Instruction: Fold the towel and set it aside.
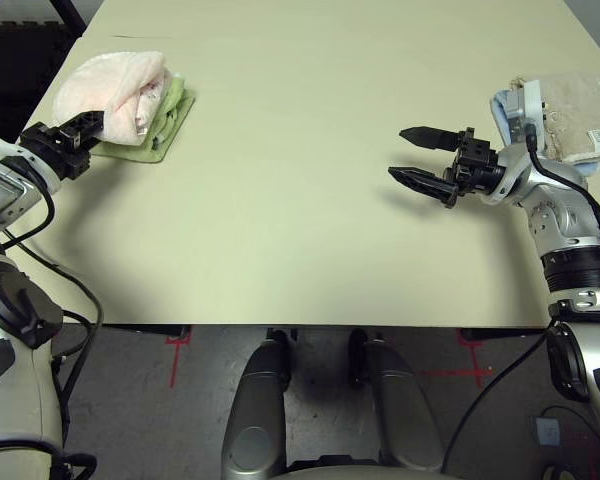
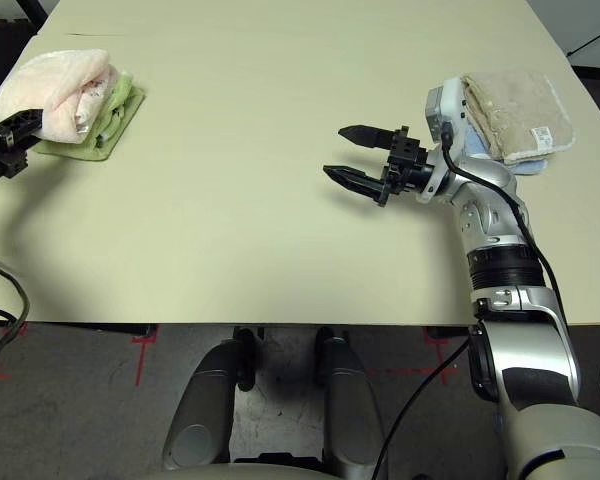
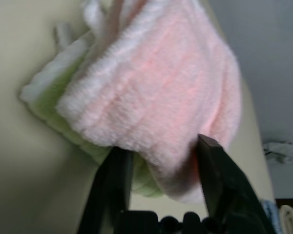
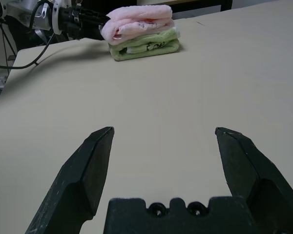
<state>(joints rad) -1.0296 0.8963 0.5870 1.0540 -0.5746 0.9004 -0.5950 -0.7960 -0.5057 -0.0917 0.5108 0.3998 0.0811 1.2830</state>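
1. Since the towel [image 1: 115, 90] lies as a folded pink bundle on top of the light green towel [image 1: 160, 128] at the table's far left corner, the folding looks done and the setting aside all but done
2. What seems left is the release: the left gripper [image 1: 88, 126] is at the bundle's near end, and in the left wrist view its two fingers [image 3: 112, 180] stand apart with a lobe of pink pile between them
3. Whether those fingers press the cloth or merely flank it I cannot tell; the pile bulges past both, and no clear pinch or gap shows
4. The right gripper [image 1: 420, 158] hangs over the bare middle of the table [image 1: 300, 230], well apart from the pink bundle, its fingers spread wide with nothing between them
5. Behind the right arm, at the table's far right, sits a stack with a beige towel [image 2: 515, 118] on top and a blue edge under it; the arm covers part of this stack
6. The pink bundle is rounded and loosely rolled rather than flat, so how neat the folds are is hard to judge
7. Its trim, loop and tag are not clear to me; only pale edging shows in the left wrist view
8. How squarely the pink bundle rests on the green one is partly hidden by the left gripper
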